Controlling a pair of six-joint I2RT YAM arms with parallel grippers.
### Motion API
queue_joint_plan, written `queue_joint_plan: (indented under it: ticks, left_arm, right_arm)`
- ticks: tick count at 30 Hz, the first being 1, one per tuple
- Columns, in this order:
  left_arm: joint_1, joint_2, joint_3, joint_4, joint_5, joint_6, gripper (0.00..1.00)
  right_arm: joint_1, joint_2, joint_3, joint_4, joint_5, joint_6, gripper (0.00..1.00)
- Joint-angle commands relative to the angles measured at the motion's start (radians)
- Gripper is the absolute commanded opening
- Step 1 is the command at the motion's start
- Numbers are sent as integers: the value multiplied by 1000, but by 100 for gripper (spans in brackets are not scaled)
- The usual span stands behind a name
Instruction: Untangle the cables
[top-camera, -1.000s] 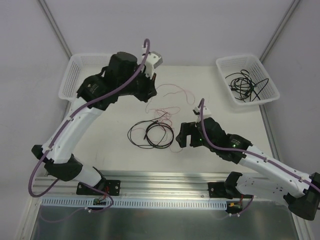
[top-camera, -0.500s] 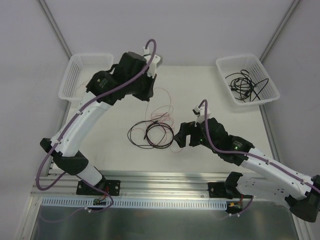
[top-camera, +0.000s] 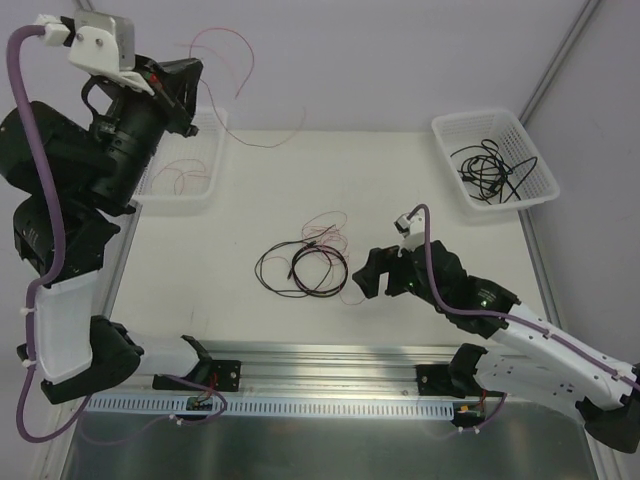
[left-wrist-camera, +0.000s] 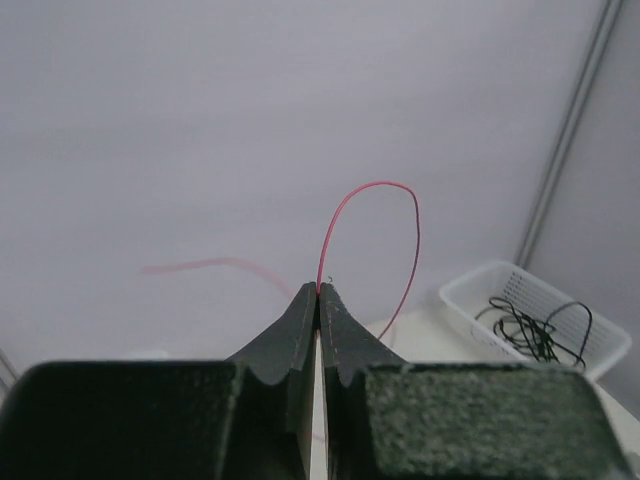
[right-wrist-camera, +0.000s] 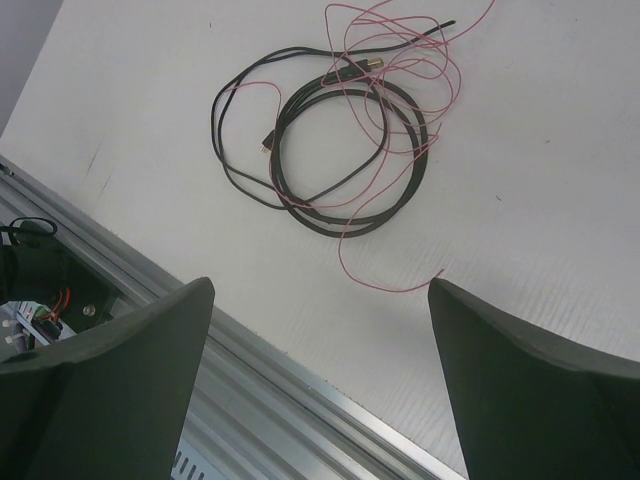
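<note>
Cables (top-camera: 302, 268): black coils laced with pink strands, mid-surface (top-camera: 420, 190), near right hand (top-camera: 368, 275), whose fingers are spread and empty. Left hand (left-wrist-camera: 318, 298) is raised, pinched shut on red wire (left-wrist-camera: 372, 215). Right basket (top-camera: 520, 198) holds black cords (top-camera: 485, 165). Left basket (top-camera: 185, 202), half hidden by arm (top-camera: 60, 150), holds pink loops (top-camera: 178, 176).

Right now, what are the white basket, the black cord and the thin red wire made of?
The right basket looks like white moulded plastic, with thin latticed walls. The coiled black cord seems rubbery or plastic-coated and matte; it bends in smooth loops. The thin red wire is probably plastic-coated, its core hidden; it holds a springy arch.
</note>
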Motion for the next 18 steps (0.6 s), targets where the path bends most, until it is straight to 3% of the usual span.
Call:
queue_joint_plan:
  ticks: [1, 4, 9, 18]
  left_arm:
    - [11, 52, -27, 133, -84, 116, 0]
    - [96, 70, -31, 141, -51, 102, 0]
    - [357, 84, -92, 149, 103, -36, 0]
    - [591, 164, -162, 177, 198, -125, 0]
  right_arm:
    - [-2, -30, -3, -2, 13, -10, 93]
    - [-2, -42, -8, -19, 19, -12, 93]
    - [-2, -59, -11, -48, 19, -9, 93]
    - [-2, -56, -25, -65, 20, -24, 94]
